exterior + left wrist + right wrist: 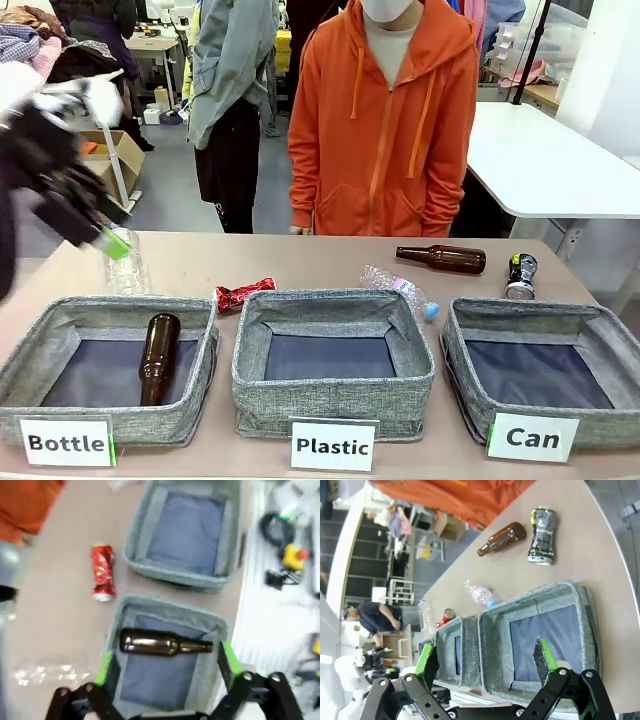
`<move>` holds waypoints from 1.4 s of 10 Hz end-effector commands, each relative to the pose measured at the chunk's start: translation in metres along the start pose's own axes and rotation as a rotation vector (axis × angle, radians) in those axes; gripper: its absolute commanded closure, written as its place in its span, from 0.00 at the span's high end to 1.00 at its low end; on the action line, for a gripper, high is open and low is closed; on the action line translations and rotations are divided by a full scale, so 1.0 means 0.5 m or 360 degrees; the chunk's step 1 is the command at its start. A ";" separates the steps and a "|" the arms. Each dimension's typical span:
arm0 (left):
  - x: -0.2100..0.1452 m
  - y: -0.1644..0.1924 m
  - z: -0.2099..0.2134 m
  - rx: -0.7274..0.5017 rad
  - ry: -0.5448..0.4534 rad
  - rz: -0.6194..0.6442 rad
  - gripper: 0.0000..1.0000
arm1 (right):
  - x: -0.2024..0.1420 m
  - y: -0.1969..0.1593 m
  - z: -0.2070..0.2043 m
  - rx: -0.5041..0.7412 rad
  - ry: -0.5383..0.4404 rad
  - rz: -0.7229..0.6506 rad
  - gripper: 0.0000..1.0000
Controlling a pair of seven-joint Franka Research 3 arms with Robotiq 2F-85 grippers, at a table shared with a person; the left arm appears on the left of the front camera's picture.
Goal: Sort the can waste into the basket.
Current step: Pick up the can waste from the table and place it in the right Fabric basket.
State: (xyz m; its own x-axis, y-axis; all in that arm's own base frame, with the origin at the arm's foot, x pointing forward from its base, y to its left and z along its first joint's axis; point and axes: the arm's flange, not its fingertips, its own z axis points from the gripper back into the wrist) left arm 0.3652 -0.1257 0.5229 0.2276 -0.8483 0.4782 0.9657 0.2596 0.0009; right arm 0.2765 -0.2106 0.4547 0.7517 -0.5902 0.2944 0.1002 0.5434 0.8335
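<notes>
Right gripper [485, 655] is hovering wide open, empty, at the near side of the basket [535, 597]. The black can [542, 535] is lying just beyond the far rim, long axis pointing at the gripper. Left gripper [165, 659], likewise open and empty, is farther.

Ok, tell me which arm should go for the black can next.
Right. The black can lies just beyond the Can basket at the right, and the right gripper hangs open at the near side of that basket. The left gripper is over the Bottle bin at the far left.

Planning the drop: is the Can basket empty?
Empty: the Can basket shows bare dark floor; the black can and red can are outside it.
</notes>
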 end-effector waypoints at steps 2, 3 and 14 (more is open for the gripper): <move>0.051 0.055 -0.128 0.0021 0.0202 -0.0127 1.00 | 0.007 -0.003 0.001 0.0037 -0.0018 0.0037 1.00; 0.060 0.071 -0.136 -0.0022 0.0101 0.0004 1.00 | 0.007 -0.003 0.001 0.0037 -0.0018 0.0037 1.00; 0.191 0.192 -0.292 0.0217 0.0251 -0.0172 1.00 | 0.007 -0.003 0.001 0.0037 -0.0018 0.0037 1.00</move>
State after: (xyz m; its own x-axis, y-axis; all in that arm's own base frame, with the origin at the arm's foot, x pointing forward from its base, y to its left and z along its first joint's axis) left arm 0.4777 -0.2428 0.4350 0.1231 -0.9226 0.3655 0.9650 0.1972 0.1727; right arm 0.2768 -0.2113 0.4541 0.7521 -0.5895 0.2945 0.1014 0.5452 0.8322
